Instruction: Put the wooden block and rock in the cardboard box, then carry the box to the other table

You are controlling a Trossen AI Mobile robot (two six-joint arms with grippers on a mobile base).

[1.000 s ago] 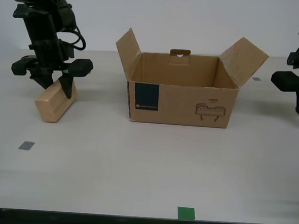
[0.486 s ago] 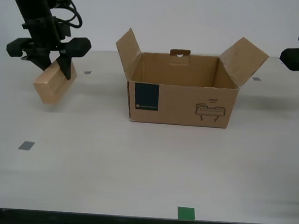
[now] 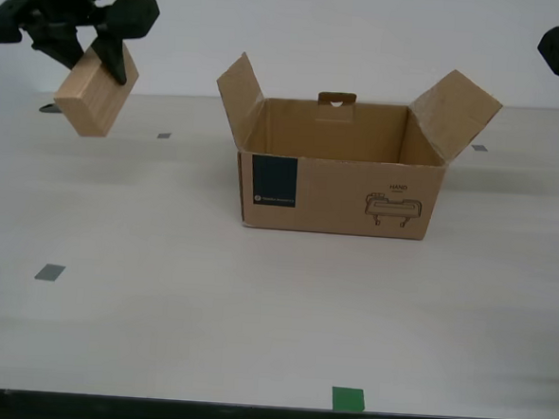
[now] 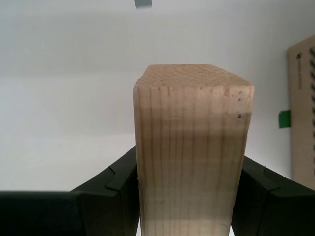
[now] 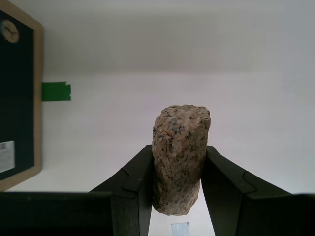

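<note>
Looking across the exterior view, you see the box (image 3: 341,166) open on the table (image 3: 160,297), flaps up. Your second gripper (image 3: 81,41) hangs high and well off to the box's label side, shut tight on the block (image 3: 94,89), which is clear of the table. The block's long axis tilts, its lower end pointing down and away from the box. Only a dark part of the other arm shows past the box's far flap.

Turning to the second wrist view, both fingers (image 4: 118,191) press flat on the block's (image 4: 192,152) two long faces, and its end grain points straight out from the jaws. A slice of the box (image 4: 301,113) sits just beside it.

Checking the first wrist view, your first gripper (image 5: 178,184) is closed around the rock (image 5: 179,157), long axis running out along the fingers. The box's label (image 5: 17,98) is at the edge.

Carry each piece over the opening above the flaps, lower it inside, then release; the tilted block could clip the near flap
</note>
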